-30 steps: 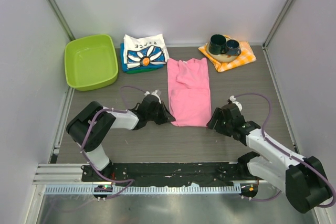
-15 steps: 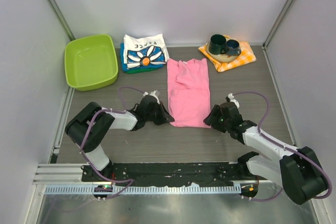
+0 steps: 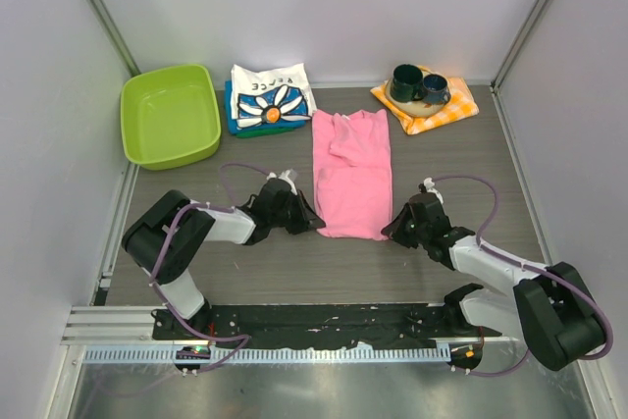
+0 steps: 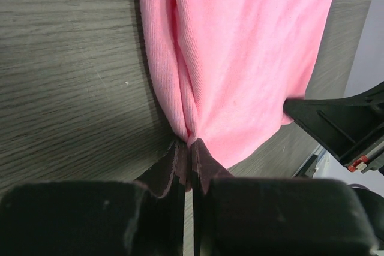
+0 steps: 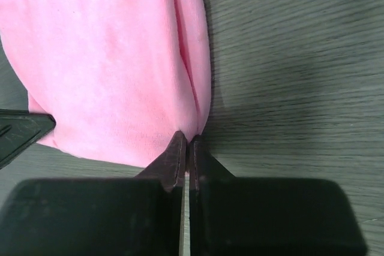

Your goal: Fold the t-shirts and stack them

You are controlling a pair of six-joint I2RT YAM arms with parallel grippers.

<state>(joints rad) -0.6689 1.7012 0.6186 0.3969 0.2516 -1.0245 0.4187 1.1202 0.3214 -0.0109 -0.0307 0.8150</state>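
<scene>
A bright pink t-shirt [image 3: 351, 174] lies lengthwise in the middle of the table, its sides folded in. My left gripper [image 3: 312, 222] is shut on the shirt's near left corner [image 4: 191, 129], the cloth pinched between the fingers [image 4: 174, 166]. My right gripper [image 3: 390, 231] is shut on the near right corner [image 5: 195, 125]. At the back, a folded white t-shirt with a blue daisy print [image 3: 272, 95] rests on top of folded blue and green ones [image 3: 235, 117].
A lime green tub [image 3: 170, 115] stands at the back left. At the back right, two dark mugs [image 3: 418, 84] sit on an orange-and-white checked cloth [image 3: 442, 115]. Grey walls close the table on three sides.
My right gripper moved in toward the pink shirt's near right corner and shut on it. The left gripper kept its hold on the near left corner.
</scene>
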